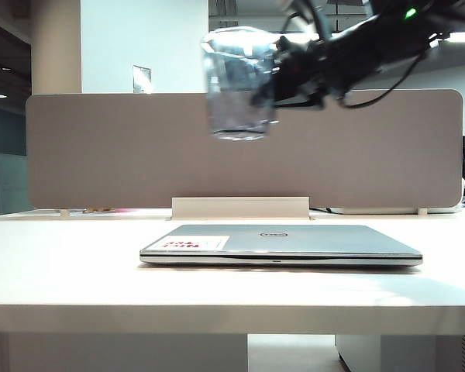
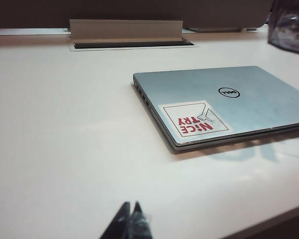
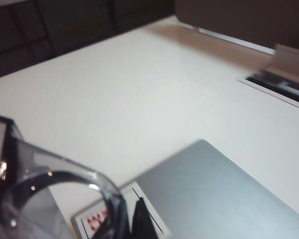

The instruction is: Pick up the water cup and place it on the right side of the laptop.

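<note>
**Exterior view: cup held aloft over the laptop**

The right end effector (image 1: 273,74) is clamped on the water cup (image 1: 239,84), gripping its side well below the rim, and holds it high in the air above the closed laptop (image 1: 283,243), clear of the desk (image 1: 62,263). The cup appears blurred and hangs slightly tilted in front of the grey partition (image 1: 101,147). The laptop lies flat at the middle of the desk, lid down, with the white sticker (image 1: 194,243) at its left front corner. In the right wrist view the cup's rim (image 3: 65,184) sits over that sticker corner. The left end effector (image 2: 131,219) rests low over bare desk, well apart from the laptop, its fingertips pressed together and holding nothing.
</note>
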